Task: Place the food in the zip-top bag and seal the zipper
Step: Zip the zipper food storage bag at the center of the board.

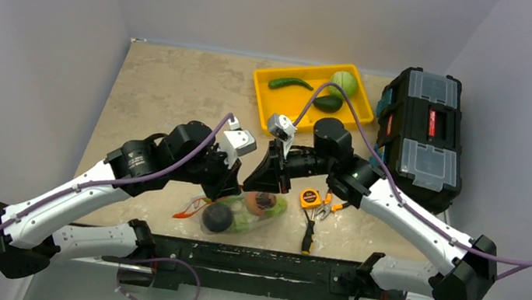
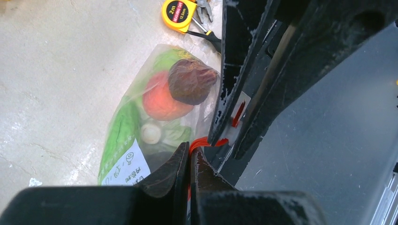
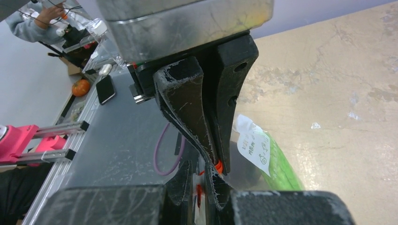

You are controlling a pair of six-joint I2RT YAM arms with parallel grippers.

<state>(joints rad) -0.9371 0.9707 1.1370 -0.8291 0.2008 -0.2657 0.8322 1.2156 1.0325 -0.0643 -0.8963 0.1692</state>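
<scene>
The zip-top bag (image 1: 270,210) lies on the table near the front edge, holding food: a dark purple piece (image 2: 190,82), an orange-red piece (image 2: 159,101), a small white piece (image 2: 151,133) and green pieces. My left gripper (image 2: 191,151) is shut on the orange-red zipper (image 2: 202,140) at the bag's mouth. My right gripper (image 3: 197,171) is shut on the zipper's white slider tab (image 2: 237,108), right beside the left fingertips. In the top view both grippers (image 1: 232,189) (image 1: 262,185) meet above the bag, and a loose end of the strip (image 1: 188,210) sticks out left.
A yellow tray (image 1: 267,91) at the back holds a green chili (image 1: 289,83), a round green piece (image 1: 345,82) and a dark green piece (image 1: 327,103). A black toolbox (image 1: 422,137) stands at the right. A yellow tape measure (image 1: 310,198) and pliers (image 1: 310,231) lie right of the bag.
</scene>
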